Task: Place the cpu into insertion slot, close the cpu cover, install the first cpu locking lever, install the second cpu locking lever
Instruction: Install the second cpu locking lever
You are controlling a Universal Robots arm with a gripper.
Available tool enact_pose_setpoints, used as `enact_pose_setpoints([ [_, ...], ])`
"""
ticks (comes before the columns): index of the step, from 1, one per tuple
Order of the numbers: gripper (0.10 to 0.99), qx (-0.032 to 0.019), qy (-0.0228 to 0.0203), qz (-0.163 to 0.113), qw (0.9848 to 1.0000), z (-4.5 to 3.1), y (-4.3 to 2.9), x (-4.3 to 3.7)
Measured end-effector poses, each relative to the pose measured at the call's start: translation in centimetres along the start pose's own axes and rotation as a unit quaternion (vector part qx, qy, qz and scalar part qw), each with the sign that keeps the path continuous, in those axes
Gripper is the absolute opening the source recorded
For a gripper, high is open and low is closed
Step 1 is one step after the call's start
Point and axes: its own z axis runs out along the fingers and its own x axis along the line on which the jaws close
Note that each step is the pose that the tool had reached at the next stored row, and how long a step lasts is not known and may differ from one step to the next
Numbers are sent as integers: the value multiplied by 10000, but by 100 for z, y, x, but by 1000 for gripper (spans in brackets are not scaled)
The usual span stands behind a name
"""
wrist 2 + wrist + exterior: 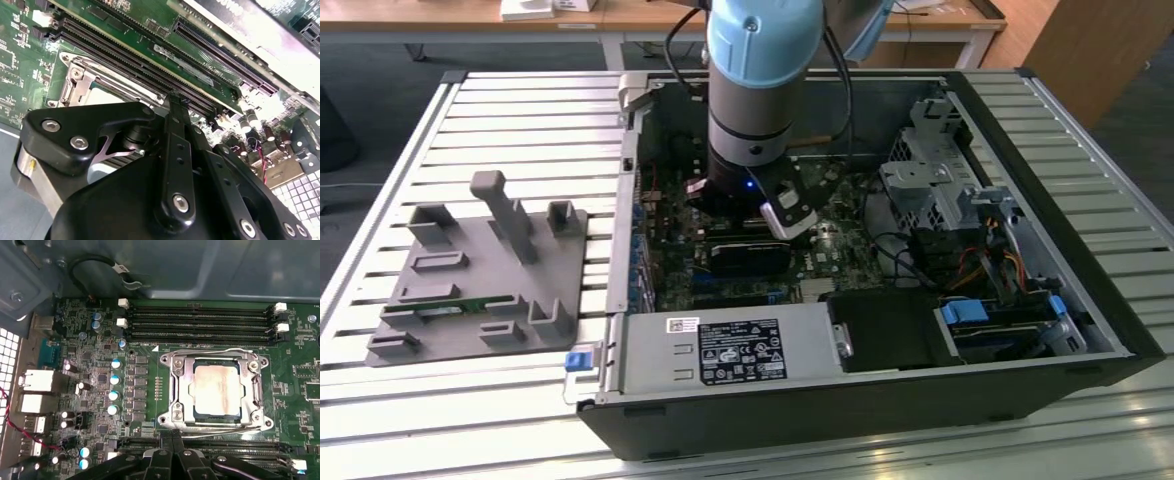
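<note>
Exterior view: arm down inside the case (1067, 300), gripper (781, 215) low over the board.

Second wrist view: fingers (176, 150) together, seemingly empty.

First wrist view: cpu (216, 390) seated in the slot (170, 390), cover (186, 390) down, gripper touching its near edge.

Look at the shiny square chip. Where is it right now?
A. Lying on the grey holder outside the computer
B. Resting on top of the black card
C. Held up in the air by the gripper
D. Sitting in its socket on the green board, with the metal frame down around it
D: in the first wrist view the cpu lies in the insertion slot with the cpu cover framing it.
</note>
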Motion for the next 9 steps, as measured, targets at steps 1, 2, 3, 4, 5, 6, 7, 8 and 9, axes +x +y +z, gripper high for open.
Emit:
enact_pose_setpoints([
  [1, 106, -12, 0, 0, 10000, 7, -1, 0],
  [2, 106, -18, -1, 0, 10000, 16, -3, 0],
  [3, 106, -22, 0, 0, 10000, 25, -6, 1],
  [4, 106, -32, 0, 0, 10000, 32, -8, 1],
  [5, 106, -48, 1, 0, 10000, 37, -10, 1],
  [6, 106, -73, 0, -1, 10000, 42, -11, 1],
  [7, 106, -98, 0, -1, 10000, 47, -11, 2],
  [8, 106, -119, 0, -1, 9999, 52, -13, 2],
  [9, 106, -141, 0, -2, 9999, 60, -15, 2],
])
